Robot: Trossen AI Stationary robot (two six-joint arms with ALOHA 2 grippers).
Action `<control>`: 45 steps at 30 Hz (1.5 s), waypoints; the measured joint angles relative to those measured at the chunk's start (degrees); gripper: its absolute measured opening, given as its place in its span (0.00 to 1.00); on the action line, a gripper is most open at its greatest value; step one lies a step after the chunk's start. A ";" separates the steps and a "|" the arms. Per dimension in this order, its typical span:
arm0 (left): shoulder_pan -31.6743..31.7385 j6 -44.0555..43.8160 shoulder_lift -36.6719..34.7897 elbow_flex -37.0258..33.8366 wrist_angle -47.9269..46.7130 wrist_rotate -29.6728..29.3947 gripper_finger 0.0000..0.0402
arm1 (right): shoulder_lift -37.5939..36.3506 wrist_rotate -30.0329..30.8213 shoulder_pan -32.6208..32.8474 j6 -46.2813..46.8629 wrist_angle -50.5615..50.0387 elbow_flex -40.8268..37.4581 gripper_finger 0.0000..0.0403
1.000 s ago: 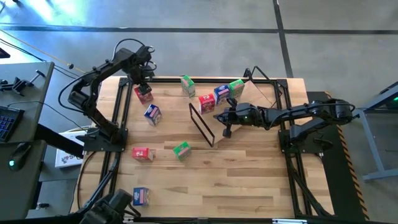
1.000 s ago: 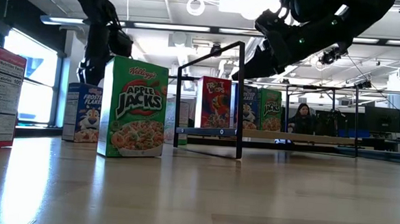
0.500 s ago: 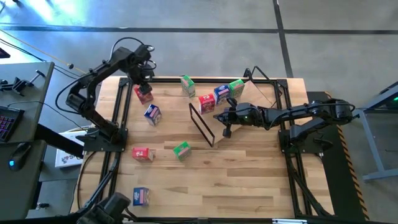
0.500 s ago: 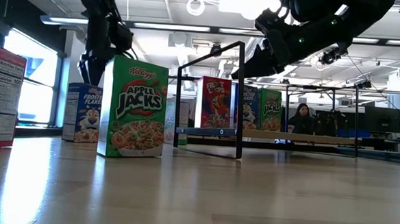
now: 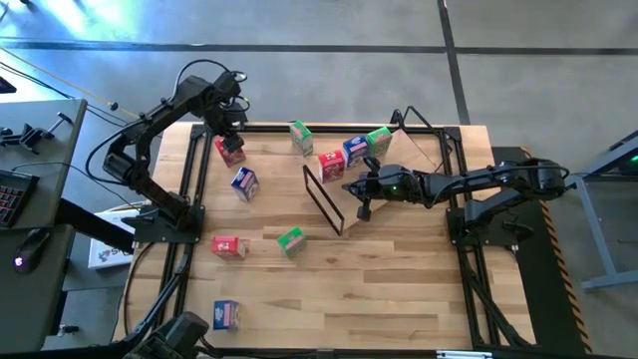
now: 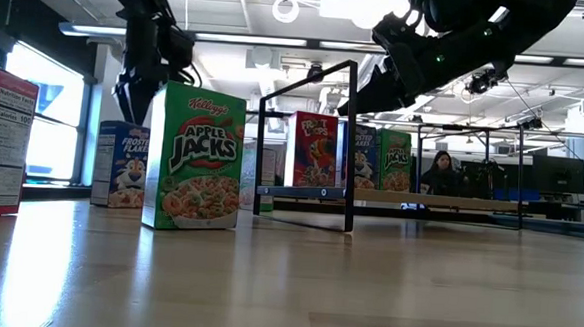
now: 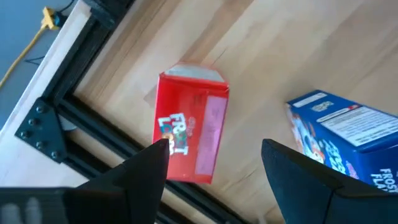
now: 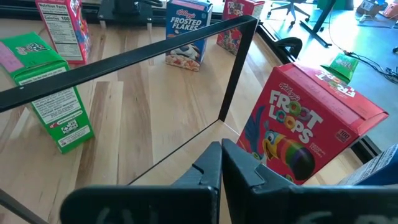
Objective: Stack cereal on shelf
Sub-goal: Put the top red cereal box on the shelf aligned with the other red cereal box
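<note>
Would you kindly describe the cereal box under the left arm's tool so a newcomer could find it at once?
Start at the far left corner of the wooden table, where the left arm reaches down. Directly beneath its open tool lies a red Froot Loops box, close to the black frame at the table's edge. Its nearest neighbour, a Frosted Flakes box, is blue.

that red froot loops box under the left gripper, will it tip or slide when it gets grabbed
The red Froot Loops box looks like thin cardboard, so probably light and a bit crushable if squeezed hard. It stands on a narrow base near the table edge, so a bump off-centre would likely tip it. The open left gripper hovers above it; an even squeeze should hold.
</note>
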 joint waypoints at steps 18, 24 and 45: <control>-0.06 -3.70 -0.19 0.04 1.55 0.21 0.88 | 0.00 0.01 0.00 0.40 -0.02 0.00 0.00; -0.28 -2.21 -0.48 -0.90 3.19 -0.69 0.87 | 0.00 0.00 0.00 0.31 -0.45 0.00 0.00; -0.43 1.03 0.11 -10.35 9.88 -5.28 0.76 | 0.00 -0.11 -0.01 0.38 -0.65 0.00 0.00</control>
